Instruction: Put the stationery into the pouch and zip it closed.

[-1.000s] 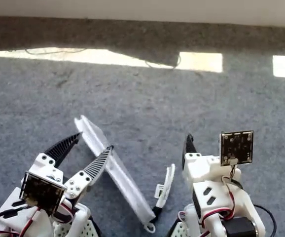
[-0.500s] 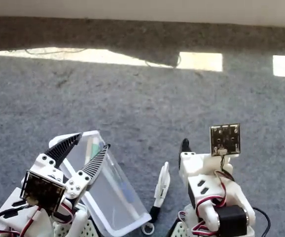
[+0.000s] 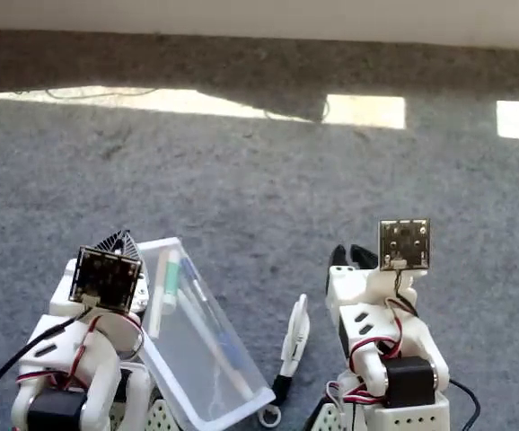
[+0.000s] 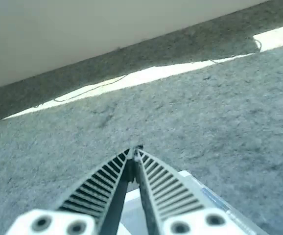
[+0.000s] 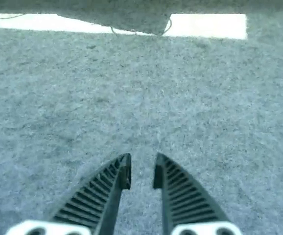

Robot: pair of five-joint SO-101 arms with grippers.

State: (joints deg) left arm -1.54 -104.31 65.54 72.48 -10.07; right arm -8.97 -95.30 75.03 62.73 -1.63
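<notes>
Some pens (image 3: 170,278) inside clear pouch (image 3: 188,377), left claw (image 4: 134,149) pinched shut — empty, right claw (image 5: 141,164) slightly parted — empty.

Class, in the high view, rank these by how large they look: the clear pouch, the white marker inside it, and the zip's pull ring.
1. clear pouch
2. white marker
3. pull ring
All three lie close together, so nearness to the camera hardly skews the order.

The left end effector (image 3: 121,239) is mostly hidden under its camera board (image 3: 107,277), and the left arm (image 3: 80,359) covers the pouch's (image 3: 207,359) far left corner. Pens (image 3: 171,278) inside blur through the clear wall; perhaps three. The white item (image 3: 296,330) to its right is too small to identify.
</notes>
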